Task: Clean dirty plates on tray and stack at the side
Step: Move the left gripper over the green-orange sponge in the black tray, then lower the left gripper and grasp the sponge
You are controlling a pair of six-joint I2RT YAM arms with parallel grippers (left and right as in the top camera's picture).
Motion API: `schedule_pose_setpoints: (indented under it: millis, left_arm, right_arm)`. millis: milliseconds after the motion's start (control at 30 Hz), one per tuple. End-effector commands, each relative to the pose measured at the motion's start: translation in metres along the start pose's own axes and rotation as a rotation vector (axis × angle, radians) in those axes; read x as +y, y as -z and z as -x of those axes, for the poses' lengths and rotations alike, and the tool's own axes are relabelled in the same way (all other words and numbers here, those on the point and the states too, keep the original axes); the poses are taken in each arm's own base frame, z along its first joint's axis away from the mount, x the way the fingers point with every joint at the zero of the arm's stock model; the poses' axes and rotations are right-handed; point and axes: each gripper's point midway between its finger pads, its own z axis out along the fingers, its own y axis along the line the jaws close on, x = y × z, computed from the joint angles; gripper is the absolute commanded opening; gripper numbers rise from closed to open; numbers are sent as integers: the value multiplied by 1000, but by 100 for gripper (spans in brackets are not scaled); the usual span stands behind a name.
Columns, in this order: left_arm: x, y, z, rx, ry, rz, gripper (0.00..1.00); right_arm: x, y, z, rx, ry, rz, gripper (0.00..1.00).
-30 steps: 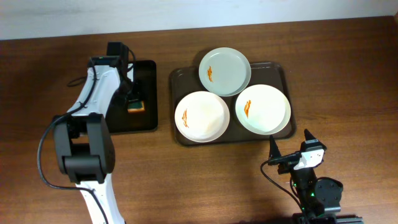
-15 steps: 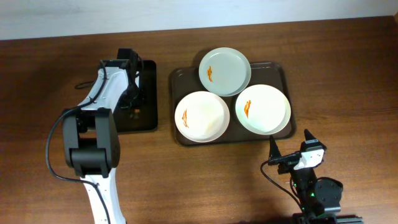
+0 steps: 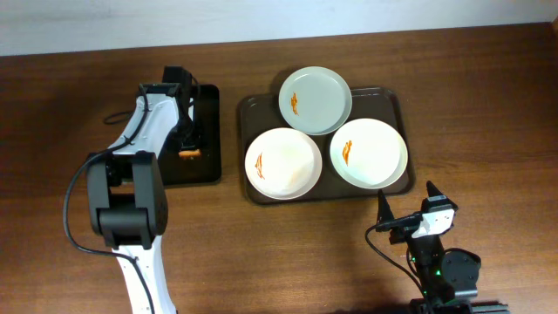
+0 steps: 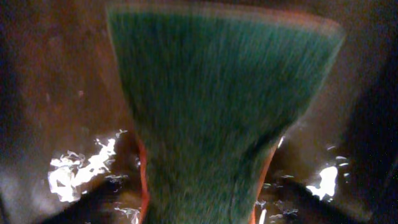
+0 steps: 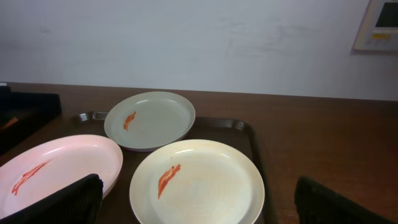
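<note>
Three plates lie on the dark brown tray (image 3: 394, 94), each with an orange smear: a pale-green one at the back (image 3: 316, 100), a white one at front left (image 3: 282, 163), and a white one at front right (image 3: 369, 153). My left gripper (image 3: 187, 142) is over the small black tray (image 3: 207, 96), shut on a green sponge with an orange edge (image 3: 190, 154). The sponge (image 4: 224, 99) fills the left wrist view between the jaws (image 4: 208, 208). My right gripper (image 3: 405, 194) is open and empty, in front of the tray. The right wrist view shows its jaws (image 5: 199, 205) facing the plates (image 5: 196, 183) (image 5: 149, 119) (image 5: 56, 165).
The black tray stands to the left of the brown tray (image 5: 249, 134), with a narrow gap of wooden table between them. A pale wall runs along the table's far edge. My left arm stretches from the front left up to the black tray.
My left gripper shifted right over the black tray and came down around the sponge, which shows again beside it. The right arm and the plates have not moved.
</note>
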Motion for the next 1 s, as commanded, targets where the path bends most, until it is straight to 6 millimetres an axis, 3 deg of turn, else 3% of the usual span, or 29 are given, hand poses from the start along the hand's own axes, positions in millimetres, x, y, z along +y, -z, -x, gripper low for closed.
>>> schedule_pose_setpoints:
  millis: [0, 67, 100, 200, 233, 267, 300, 333, 367, 400, 433, 467, 500, 533, 700, 733, 767, 800, 867, 900, 933, 967]
  left_arm:
    - [6, -15, 6, -18, -9, 46, 79]
    - [6, -15, 8, -25, -9, 44, 24]
    - [6, -15, 7, -24, -9, 45, 2]
    - [6, -15, 6, -21, -9, 45, 0]
    - [6, -15, 7, -22, -9, 45, 9]
    - [6, -15, 7, -24, -9, 45, 37]
    - [6, -15, 7, -25, -8, 45, 100]
    - [6, -15, 7, -25, -9, 45, 66]
    - [6, -15, 7, -25, -8, 45, 11]
    - [6, -15, 8, -26, -8, 44, 0]
    - [6, -15, 9, -32, -8, 44, 0]
    - [5, -15, 10, -37, -7, 43, 13]
    - [5, -15, 12, -43, -7, 42, 74]
    - [5, -15, 14, -50, -6, 41, 100]
    - [2, -14, 30, -117, 0, 29, 98]
    - [2, -14, 33, -128, 0, 27, 64]
    - [2, -13, 33, -130, 0, 27, 22]
    - [2, -13, 33, -131, 1, 27, 0]
    - [2, -13, 33, -131, 1, 27, 0]
    - [2, -13, 33, -131, 1, 27, 8]
    - [2, -13, 33, -131, 1, 27, 57]
    - [2, -13, 33, -131, 1, 27, 86]
  right_arm:
    - [3, 0, -2, 3, 0, 16, 98]
    - [3, 0, -2, 4, 0, 16, 98]
    - [3, 0, -2, 4, 0, 15, 98]
    - [3, 0, -2, 4, 0, 16, 98]
    - [3, 0, -2, 4, 0, 16, 98]
    - [3, 0, -2, 4, 0, 16, 99]
    - [3, 0, -2, 4, 0, 16, 98]
    - [3, 0, -2, 4, 0, 16, 98]
    - [3, 0, -2, 4, 0, 16, 99]
    - [3, 0, -2, 4, 0, 16, 98]
    - [3, 0, -2, 3, 0, 16, 98]
    - [3, 0, -2, 4, 0, 16, 98]
    - [3, 0, -2, 4, 0, 16, 98]
    - [3, 0, -2, 4, 0, 16, 98]
    - [3, 0, -2, 4, 0, 16, 99]
    - [3, 0, -2, 4, 0, 16, 98]
    - [3, 0, -2, 4, 0, 16, 99]
    - [3, 0, -2, 3, 0, 16, 98]
    - [3, 0, -2, 4, 0, 16, 98]
    - [3, 0, -2, 4, 0, 16, 98]
    - [3, 0, -2, 4, 0, 16, 99]
    - [3, 0, -2, 4, 0, 16, 98]
